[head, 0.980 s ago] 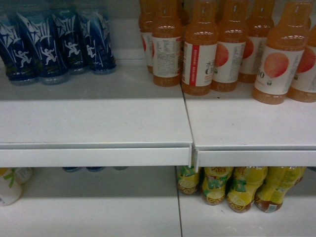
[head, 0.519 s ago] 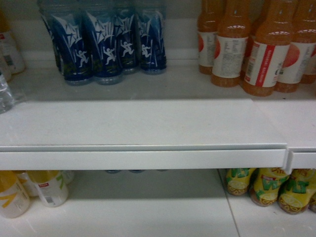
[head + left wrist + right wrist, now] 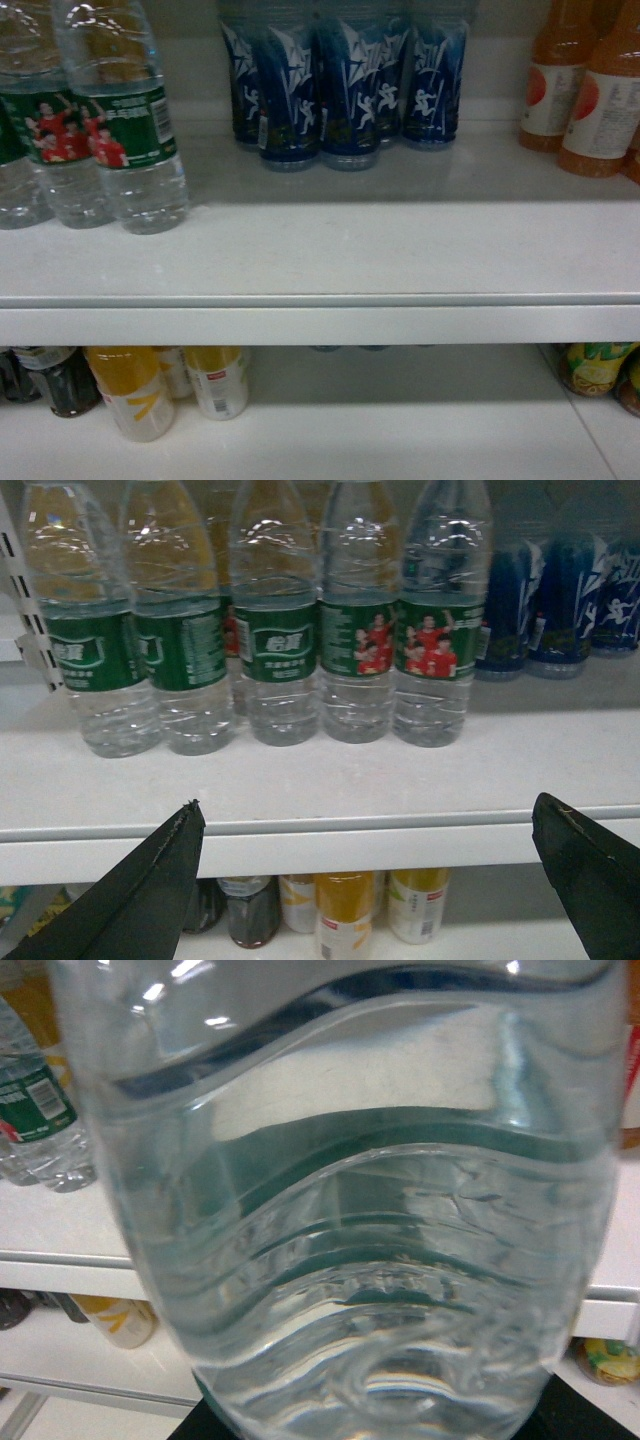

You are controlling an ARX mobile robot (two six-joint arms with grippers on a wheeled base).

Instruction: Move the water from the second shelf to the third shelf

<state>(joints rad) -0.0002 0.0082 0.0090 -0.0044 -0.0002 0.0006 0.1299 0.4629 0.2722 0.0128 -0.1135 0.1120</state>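
The water bottle (image 3: 340, 1210) I judge to be the one I am moving fills my right wrist view, hanging in the air in front of the shelf edge. It sits so close that my right fingers are hidden, apart from dark slivers under its base. I take it to be clamped between them, though the grip itself is not shown. My head camera has swung left over the last second. The orange juice bottles (image 3: 585, 100) have slid to the right edge, and a row of green-labelled water bottles (image 3: 125, 120) has come into sight on the left. That suggests I have moved along to the shelf the water is going to, with the carried bottle not yet placed on the third shelf. My left gripper (image 3: 365, 802) is empty and spread wide, with one dark finger (image 3: 150, 890) low on the left and the other low on the right. Beyond and above the gap between those fingers stand five water bottles in a front row, with at least one more behind. Past my right-hand finger are three blue bottles (image 3: 350, 90). I can count two juice bottles, with the sliver of a third. Below my left fingers, on the lower shelf (image 3: 400, 440), five bottles show: two dark, one yellow and two white.
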